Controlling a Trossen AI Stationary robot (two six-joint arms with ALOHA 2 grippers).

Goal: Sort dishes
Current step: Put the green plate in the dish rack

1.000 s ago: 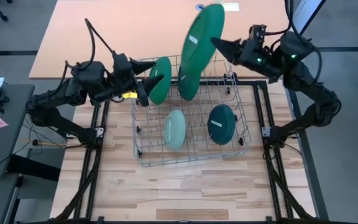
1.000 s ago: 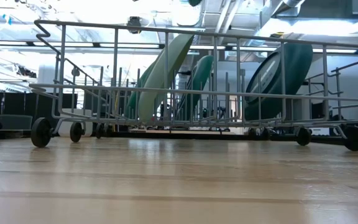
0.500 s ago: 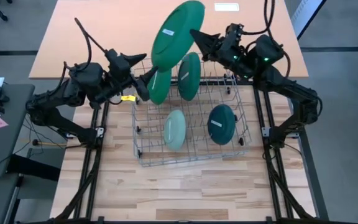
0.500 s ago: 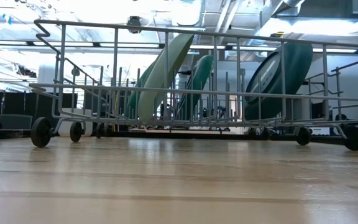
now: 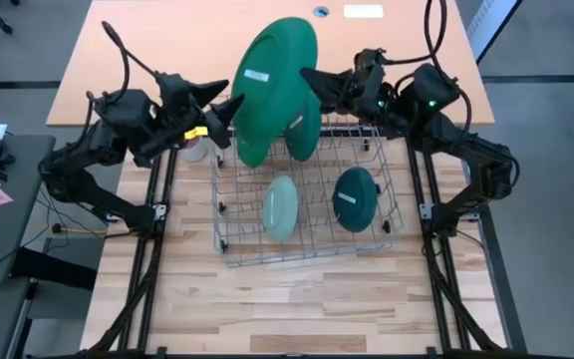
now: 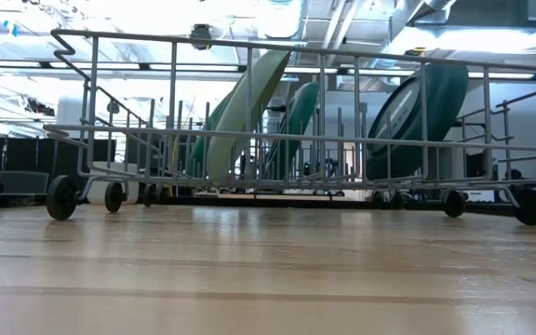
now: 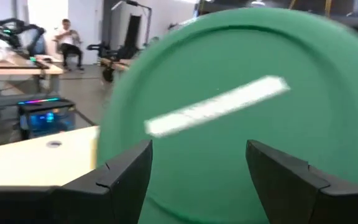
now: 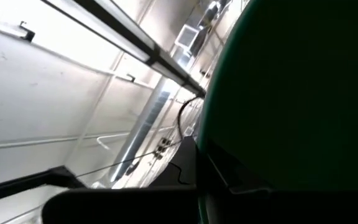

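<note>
My right gripper [image 5: 310, 78] holds a large dark green plate [image 5: 272, 85] with a white label in the air above the far left corner of the wire rack [image 5: 387, 234]. My left gripper [image 5: 225, 102] is open at the plate's left rim. In the left wrist view its fingers [image 7: 126, 180] stand apart in front of the labelled face [image 7: 229, 118]. In the rack, on edge between the wires, stand two dark green plates [image 5: 304, 135] [image 5: 250, 152], a pale mint plate [image 5: 280, 207] and a dark teal plate [image 5: 355, 197]. My right gripper pinches the plate's rim on its right side [image 5: 303, 82] between its two fingers [image 8: 213, 168], coming from the table's right and slanting a little upward. The plate is lifted clear of the rack, tilted, its labelled face toward my left gripper. My left gripper: whether it touches the plate cannot be told.
The rack stands on small wheels [image 6: 60, 197] on the pale wooden table. A small pale mug [image 5: 195, 150] sits just left of the rack under my left arm. An orange tabletop [image 5: 147, 50] lies beyond the far edge. A seated person [image 7: 67, 37] shows far off in the room.
My right gripper has carried the large plate toward the table's left, across the rack's far side, and rolled. The plate has turned from nearly edge-on to showing its broad labelled face. My left gripper has risen a little toward the plate's left rim and stays open.
</note>
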